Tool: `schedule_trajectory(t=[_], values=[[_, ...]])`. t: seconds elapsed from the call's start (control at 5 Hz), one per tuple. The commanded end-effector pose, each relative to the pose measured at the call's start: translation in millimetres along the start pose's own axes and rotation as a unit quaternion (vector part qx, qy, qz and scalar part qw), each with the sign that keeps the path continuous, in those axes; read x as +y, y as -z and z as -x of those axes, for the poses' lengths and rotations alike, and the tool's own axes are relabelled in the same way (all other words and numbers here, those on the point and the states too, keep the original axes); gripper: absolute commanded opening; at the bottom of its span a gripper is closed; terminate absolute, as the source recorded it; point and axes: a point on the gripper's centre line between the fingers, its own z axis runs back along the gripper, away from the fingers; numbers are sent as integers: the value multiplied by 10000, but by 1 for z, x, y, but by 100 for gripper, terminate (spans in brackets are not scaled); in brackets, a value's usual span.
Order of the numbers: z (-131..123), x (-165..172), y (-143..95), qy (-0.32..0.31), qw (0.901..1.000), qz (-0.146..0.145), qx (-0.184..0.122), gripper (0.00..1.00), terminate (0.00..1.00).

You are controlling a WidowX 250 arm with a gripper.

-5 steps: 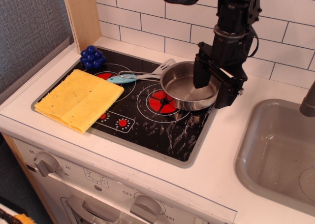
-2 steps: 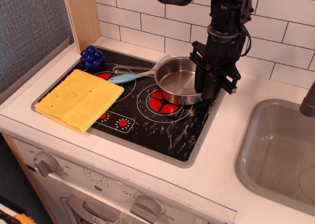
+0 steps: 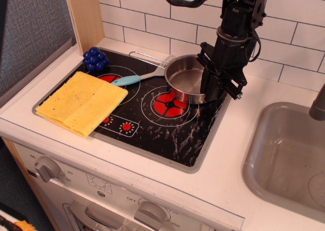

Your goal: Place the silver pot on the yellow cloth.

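The silver pot (image 3: 184, 78) is a small shiny saucepan with a thin wire loop handle pointing left toward the back of the stove. It hangs tilted a little above the right burner. My black gripper (image 3: 213, 87) is shut on the pot's right rim and holds it up. The yellow cloth (image 3: 81, 102) lies folded on the left part of the black stove top (image 3: 167, 129), well to the left of the pot and apart from it.
A grey spatula with a light-blue handle (image 3: 133, 79) lies partly over the right side of the left burner, under the pot's handle. A blue bumpy toy (image 3: 95, 59) sits at the stove's back left. A grey sink (image 3: 284, 155) is on the right. White tiled wall behind.
The gripper closed on the pot's right rim and lifted it off the burner. The pot turned, so its handle now shows pointing left at the back.
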Motion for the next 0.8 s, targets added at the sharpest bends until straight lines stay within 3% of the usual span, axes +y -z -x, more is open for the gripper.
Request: schedule_trajectory(t=[0.0,0.2,0.6], values=[[12,-10,-64,64,9956,-329,-872,0,0],[32,2,-94,-225,9923,-228,-1198,0,0],[86,21,-98,-617,9919,-297,-1070,0,0]])
